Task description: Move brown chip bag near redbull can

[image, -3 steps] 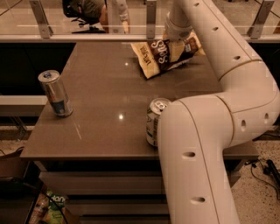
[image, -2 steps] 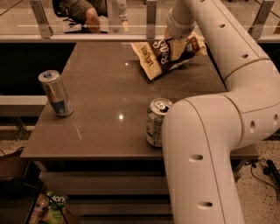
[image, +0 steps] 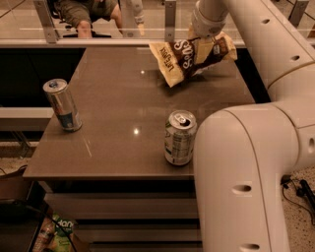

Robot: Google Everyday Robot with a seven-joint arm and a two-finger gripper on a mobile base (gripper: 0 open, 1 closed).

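The brown chip bag (image: pixel 189 56), dark brown with white lettering and cream ends, hangs tilted just above the far right part of the table (image: pixel 123 98), with its shadow beneath it. My gripper (image: pixel 201 40) comes down from the top of the view and is shut on the bag's upper middle. The redbull can (image: pixel 62 105), slim and silver with a blue lower band, stands upright near the table's left edge, far from the bag.
A wider pale green-white can (image: pixel 179 138) stands near the table's front edge, right beside my white arm (image: pixel 246 162). A glass railing (image: pixel 44 22) runs behind the table, and a seated person (image: pixel 93 12) is beyond it. Bags lie on the floor at the lower left (image: pixel 54 231).
The bag has come up off the table in my gripper and now hangs tilted. The cans stand where they were on the table.
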